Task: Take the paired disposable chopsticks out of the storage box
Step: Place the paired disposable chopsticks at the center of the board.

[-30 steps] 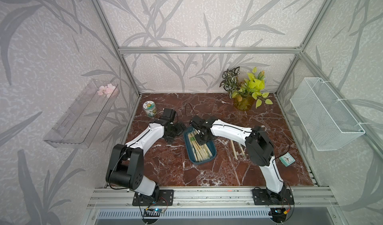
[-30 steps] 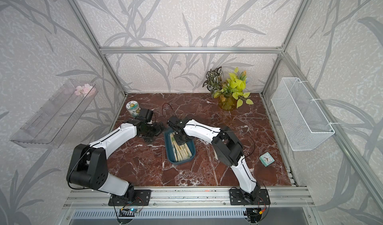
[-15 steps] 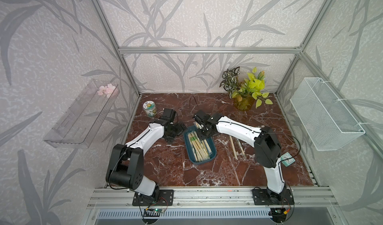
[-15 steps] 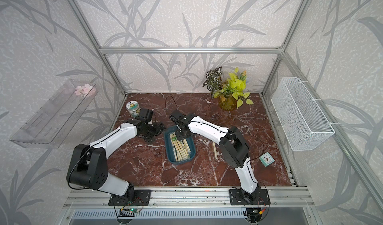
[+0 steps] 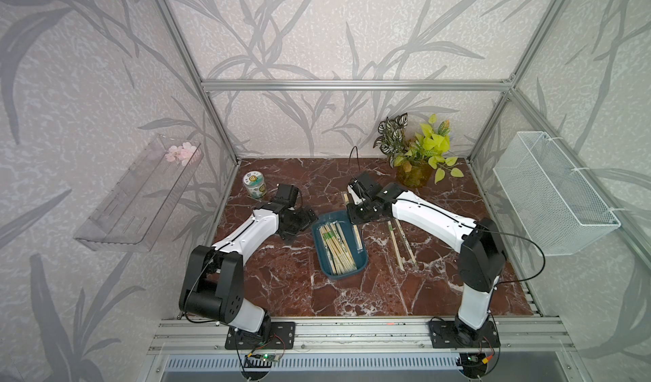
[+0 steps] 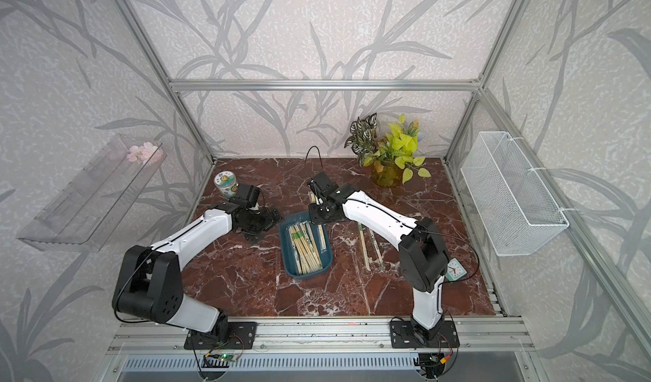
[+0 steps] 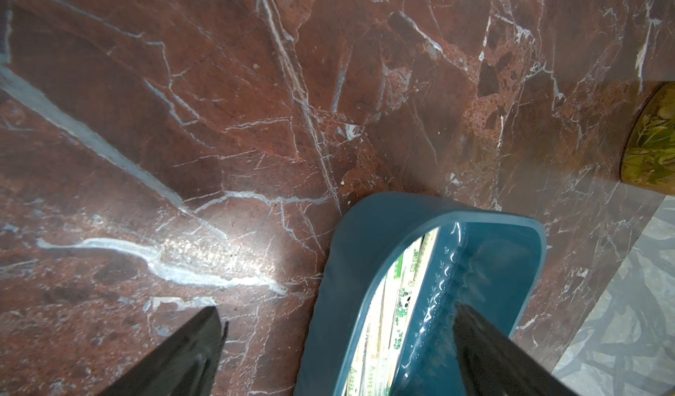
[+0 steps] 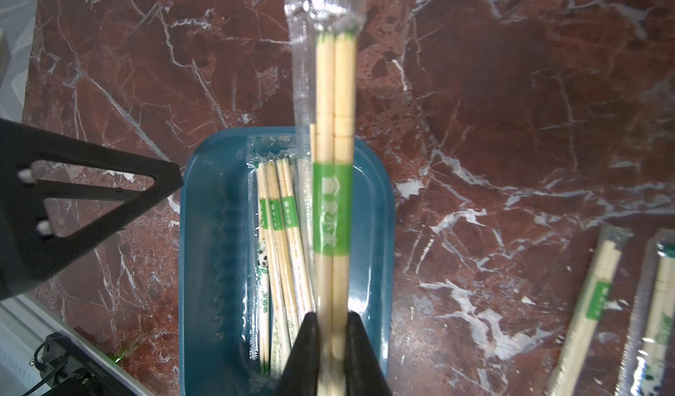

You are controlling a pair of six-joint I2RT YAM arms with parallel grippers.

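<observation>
**A:** How far along is it?

**B:** Early, I'd judge. Two wrapped pairs [image 5: 395, 246] lie on the counter [image 5: 352, 302] just to the right of the storage box [image 8: 190, 248]. The right claw [image 8: 333, 321] is clenched on a third pair [image 8: 334, 120] near its middle and holds it raised over the box, above the rest.

**A:** And what's left?

**B:** A bundle of chopsticks [image 5: 336, 244] lies in the box, most of the lot. The raised pair has yet to be set down, and many more trips look likely.

**A:** The left claw?

**B:** The left claw [image 7: 338, 314] is released, its fingers spread astride the box's corner wall without pinching it.

**A:** The surroundings?

**B:** Red-brown marble with white veins, inside an aluminium frame with grey leaf-print walls. There's a potted plant [image 5: 419, 151] at the back, a small tin [image 5: 254, 184], a clear shelf [image 5: 137, 200] on one wall and a white wire basket [image 5: 553, 193] on the other.
</observation>
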